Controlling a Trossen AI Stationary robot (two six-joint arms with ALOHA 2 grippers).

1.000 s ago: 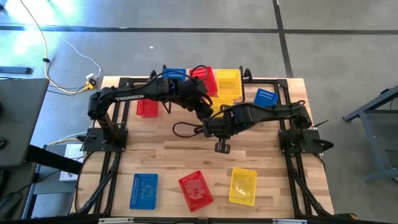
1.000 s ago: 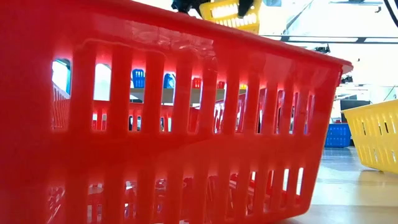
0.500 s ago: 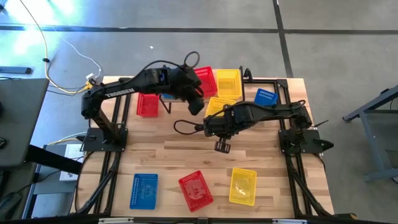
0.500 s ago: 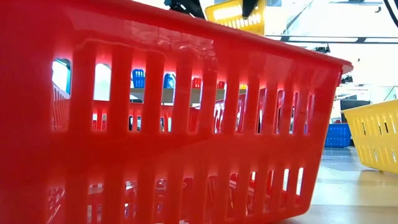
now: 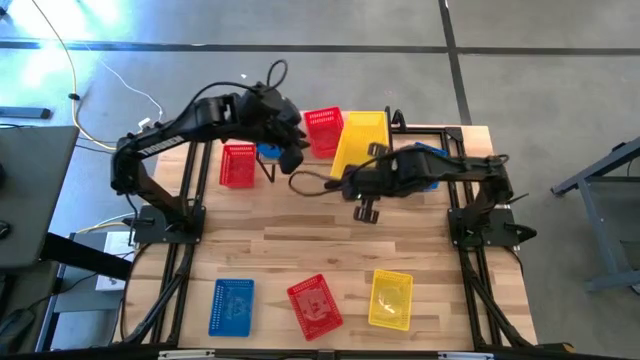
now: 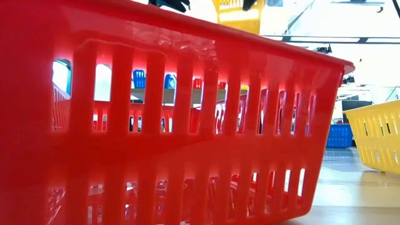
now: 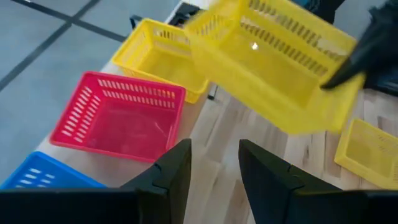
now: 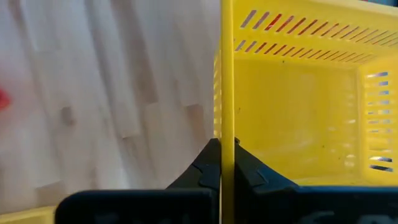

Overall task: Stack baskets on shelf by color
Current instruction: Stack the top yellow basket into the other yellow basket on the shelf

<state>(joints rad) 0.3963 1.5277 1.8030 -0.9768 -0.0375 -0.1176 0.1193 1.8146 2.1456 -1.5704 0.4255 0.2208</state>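
Observation:
My right gripper [image 5: 352, 178] is shut on a yellow basket [image 5: 357, 148], which it holds in the air over the far middle of the table. Just beyond it, a second yellow basket [image 5: 368, 124], a red one [image 5: 322, 128] and a partly hidden blue one [image 5: 268, 151] sit side by side on the shelf [image 6: 181, 95]. My left gripper [image 7: 214, 174] is open and holds nothing. It hovers left of the raised basket [image 7: 280, 68], near the blue one. The low view shows the raised basket [image 6: 240, 11] only at its top edge. My right gripper pinches one wall of the yellow basket at its rim [image 8: 227, 93], with one finger inside the basket and one outside. The wall runs straight out ahead between the fingers. The basket is lifted clear and tilted, and the left wrist view shows the hold at one end [image 7: 348, 68].
A red basket [image 5: 237, 165] lies left of the shelf. A blue one [image 5: 427, 155] lies right of it, partly under my right arm. Blue [image 5: 231, 305], red [image 5: 315, 303] and yellow [image 5: 390, 298] baskets lie along the near edge. The near red one [image 6: 175, 125] fills the low view.
My left gripper has drawn away from the yellow basket, up and toward the table's far left. My right gripper has carried the basket up and toward the far edge. The basket now hangs tilted in front of the shelf's yellow basket.

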